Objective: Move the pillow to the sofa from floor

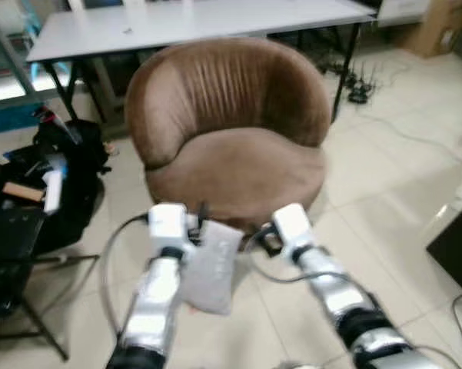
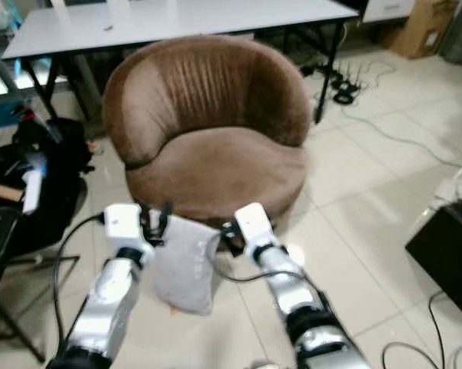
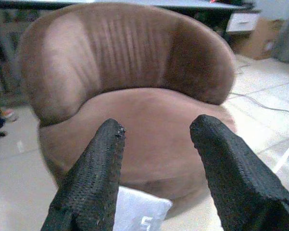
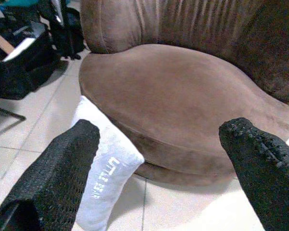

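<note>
Two silver arms end in white boxy wrist blocks; black cables loop beside them; each claw has textured black fingers (image 3: 94, 183).

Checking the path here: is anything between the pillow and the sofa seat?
Nothing visible. The pillow stands on the floor between the left gripper and right gripper, just before the sofa, whose seat lies bare.

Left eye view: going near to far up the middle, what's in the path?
Grey pillow between the two arms, brown sofa chair, white table behind it.
</note>
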Tool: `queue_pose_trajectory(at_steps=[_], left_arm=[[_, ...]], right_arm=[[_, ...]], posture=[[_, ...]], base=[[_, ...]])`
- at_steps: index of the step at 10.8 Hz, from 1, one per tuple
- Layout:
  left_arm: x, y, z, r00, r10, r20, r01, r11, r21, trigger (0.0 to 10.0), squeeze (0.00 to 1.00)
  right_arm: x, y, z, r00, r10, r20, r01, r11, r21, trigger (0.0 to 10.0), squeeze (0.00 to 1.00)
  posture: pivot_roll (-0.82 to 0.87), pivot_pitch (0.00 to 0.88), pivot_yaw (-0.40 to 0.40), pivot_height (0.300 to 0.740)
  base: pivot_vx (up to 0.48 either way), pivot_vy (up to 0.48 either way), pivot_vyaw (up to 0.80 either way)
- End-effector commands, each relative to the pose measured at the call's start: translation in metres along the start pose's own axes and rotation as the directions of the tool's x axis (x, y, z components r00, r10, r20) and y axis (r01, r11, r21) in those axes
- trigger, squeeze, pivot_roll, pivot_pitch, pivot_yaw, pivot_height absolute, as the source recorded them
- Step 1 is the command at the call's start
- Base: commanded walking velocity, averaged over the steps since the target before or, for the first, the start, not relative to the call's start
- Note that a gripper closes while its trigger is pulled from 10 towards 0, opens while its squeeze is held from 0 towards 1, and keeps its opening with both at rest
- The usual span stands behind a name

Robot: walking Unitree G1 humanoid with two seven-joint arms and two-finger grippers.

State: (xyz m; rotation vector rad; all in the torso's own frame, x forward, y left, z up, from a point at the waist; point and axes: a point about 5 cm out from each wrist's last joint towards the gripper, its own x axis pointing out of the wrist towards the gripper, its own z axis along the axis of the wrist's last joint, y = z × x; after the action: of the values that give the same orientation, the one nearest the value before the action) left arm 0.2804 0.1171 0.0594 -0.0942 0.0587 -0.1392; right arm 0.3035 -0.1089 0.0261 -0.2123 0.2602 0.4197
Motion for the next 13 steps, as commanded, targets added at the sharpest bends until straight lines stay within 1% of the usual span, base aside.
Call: queue_pose_trajectory(at_steps=[1, 3, 5, 7, 9, 10, 11, 13], left_arm=[[-0.0015, 0.0041, 0.0000, 1.000, 0.010, 0.003, -0.010, 1.000, 0.004, 10.0, 0.00], [0.0002, 0.0056, -0.0018, 1.000, 0.017, -0.015, -0.016, 1.000, 0.020, 10.0, 0.00], [0.0036, 0.0066, 0.0031, 1.000, 0.024, -0.002, -0.024, 0.999, 0.023, 10.0, 0.00], [0.0029, 0.0065, 0.0044, 0.999, 0.033, 0.005, -0.033, 0.999, 0.028, 10.0, 0.00], [0.0018, 0.0060, 0.0049, 0.999, 0.037, 0.010, -0.037, 0.999, -0.003, 10.0, 0.00], [0.0017, 0.0058, 0.0048, 0.999, 0.037, 0.009, -0.037, 0.999, -0.006, 10.0, 0.00], [0.0021, 0.0056, 0.0045, 0.999, 0.036, 0.005, -0.036, 0.999, -0.025, 10.0, 0.00], [0.0034, 0.0057, 0.0053, 0.999, 0.036, 0.005, -0.036, 0.999, -0.026, 10.0, 0.00]], right_arm=[[0.0017, 0.0044, 0.0024, 1.000, 0.012, 0.007, -0.013, 1.000, 0.012, 10.0, 0.00], [0.0018, 0.0068, 0.0022, 1.000, 0.018, 0.008, -0.018, 1.000, 0.012, 10.0, 0.00], [0.0028, 0.0062, 0.0046, 1.000, 0.011, 0.015, -0.011, 1.000, 0.018, 10.0, 0.00], [0.0007, 0.0056, 0.0023, 1.000, 0.012, 0.013, -0.013, 1.000, 0.016, 10.0, 0.00], [-0.0016, 0.0051, -0.0007, 1.000, 0.017, 0.007, -0.017, 1.000, 0.012, 10.0, 0.00], [-0.0017, 0.0051, -0.0009, 1.000, 0.017, 0.006, -0.017, 1.000, 0.011, 10.0, 0.00], [-0.0016, 0.0052, -0.0009, 1.000, 0.018, 0.005, -0.018, 1.000, 0.010, 10.0, 0.00], [-0.0014, 0.0048, -0.0005, 1.000, 0.018, 0.005, -0.018, 1.000, 0.011, 10.0, 0.00]], posture=[[-0.08, 0.000, 0.038, 0.727], [-0.09, 0.000, 0.041, 0.727], [-0.08, 0.000, 0.039, 0.727], [-0.08, 0.000, 0.033, 0.727], [-0.08, 0.000, 0.026, 0.727], [-0.08, 0.000, 0.026, 0.727], [-0.08, 0.000, 0.026, 0.727], [-0.08, 0.000, 0.026, 0.727]], base=[[0.000, 0.000, 0.00], [0.000, 0.000, 0.00], [0.000, 0.000, 0.00], [0.000, 0.000, 0.00], [0.000, 0.000, 0.00], [0.000, 0.000, 0.00], [0.000, 0.480, 0.00], [0.000, 0.480, 0.00]])
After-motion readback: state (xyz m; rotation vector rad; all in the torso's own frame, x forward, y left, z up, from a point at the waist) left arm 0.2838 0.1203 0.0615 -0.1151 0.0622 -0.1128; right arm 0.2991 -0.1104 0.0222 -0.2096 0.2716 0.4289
